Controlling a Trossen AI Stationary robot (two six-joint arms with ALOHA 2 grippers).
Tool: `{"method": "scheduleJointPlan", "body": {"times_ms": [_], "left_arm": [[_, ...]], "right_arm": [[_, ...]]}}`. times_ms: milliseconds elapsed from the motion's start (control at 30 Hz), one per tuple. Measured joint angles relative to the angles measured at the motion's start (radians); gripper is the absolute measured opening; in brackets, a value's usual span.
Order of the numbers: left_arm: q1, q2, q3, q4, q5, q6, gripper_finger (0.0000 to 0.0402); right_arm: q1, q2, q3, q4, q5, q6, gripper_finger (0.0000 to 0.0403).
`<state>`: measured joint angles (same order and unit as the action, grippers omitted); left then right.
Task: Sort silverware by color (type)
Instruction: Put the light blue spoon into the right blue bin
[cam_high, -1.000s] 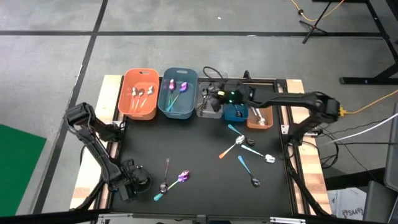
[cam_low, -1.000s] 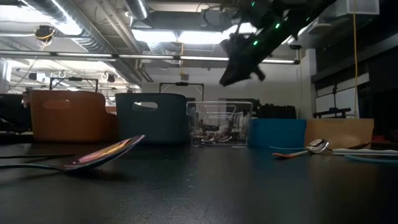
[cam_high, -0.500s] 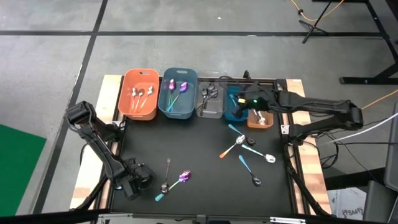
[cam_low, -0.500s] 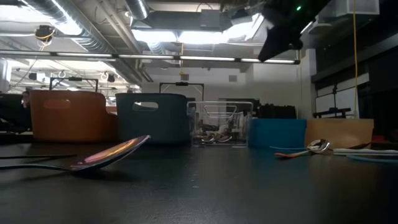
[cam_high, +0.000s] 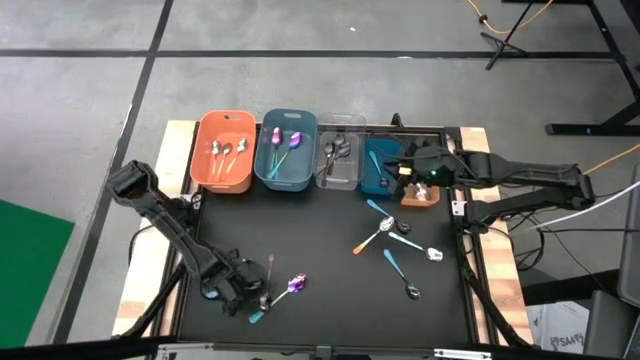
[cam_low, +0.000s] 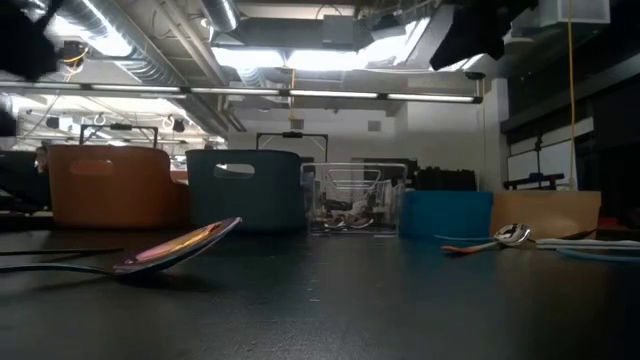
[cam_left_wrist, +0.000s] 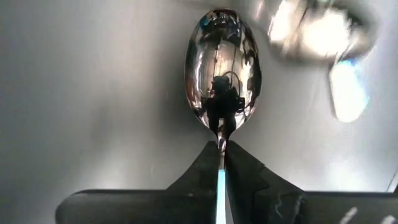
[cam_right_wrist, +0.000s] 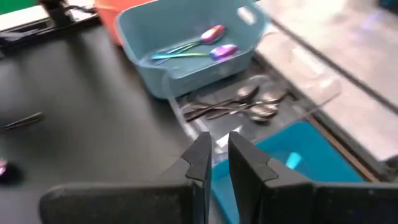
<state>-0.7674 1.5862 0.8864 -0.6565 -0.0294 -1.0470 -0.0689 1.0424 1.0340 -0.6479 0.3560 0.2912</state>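
my left hand (cam_high: 250, 287) is down at the near edge of the black counter (cam_high: 320, 225), its fingers (cam_left_wrist: 205, 165) almost together over the neck of a shiny silver spoon (cam_left_wrist: 222, 62); they grip it. just beside it lies an iridescent purple spoon with a teal handle (cam_high: 281, 293). farther along the near right part of the counter a loose group lies scattered: an orange-handled silver spoon (cam_high: 372, 238), a blue-handled spoon (cam_high: 391, 262), a small black spoon (cam_high: 404, 241), another silver spoon (cam_high: 431, 254) and a dark one (cam_high: 409, 291). along the far edge stand five rectangular plastic bins in a row: the orange bin (cam_high: 223, 152) with silver spoons in it, the grey-blue bin (cam_right_wrist: 186, 43) holding two purple spoons (cam_right_wrist: 208, 43), the clear bin (cam_high: 338, 165) with dark utensils (cam_right_wrist: 239, 106), the blue bin (cam_right_wrist: 292, 158), and the brown bin (cam_high: 418, 193). my right hand (cam_high: 408, 169) hangs above the blue and brown bins, its fingers (cam_right_wrist: 239, 155) held a narrow gap apart with nothing between them.
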Motion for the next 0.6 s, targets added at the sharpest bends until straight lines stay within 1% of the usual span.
{"method": "scheduleJointPlan", "body": {"times_ms": [133, 267, 400, 467, 600], "left_arm": [[0.070, -0.001, 0.051, -0.005, -0.078, 0.175, 0.0006], [0.141, -0.001, 0.108, -0.006, -0.208, 0.409, 0.0006], [0.206, -0.002, 0.160, 0.003, -0.378, 0.706, 0.0006], [0.235, -0.002, 0.180, 0.024, -0.455, 0.857, 0.0006], [0.288, -0.002, 0.207, 0.124, -0.571, 1.172, 0.0006]], "right_arm": [[0.000, 0.014, -0.001, 0.000, -0.107, 0.000, 0.0046], [-0.001, 0.036, -0.002, 0.012, -0.195, 0.001, 0.0046], [-0.001, 0.071, -0.002, 0.024, -0.245, 0.091, 0.0046], [-0.002, 0.091, -0.002, 0.036, -0.245, 0.144, 0.0046], [-0.003, 0.138, -0.002, 0.059, -0.256, 0.230, 0.0046]]}}
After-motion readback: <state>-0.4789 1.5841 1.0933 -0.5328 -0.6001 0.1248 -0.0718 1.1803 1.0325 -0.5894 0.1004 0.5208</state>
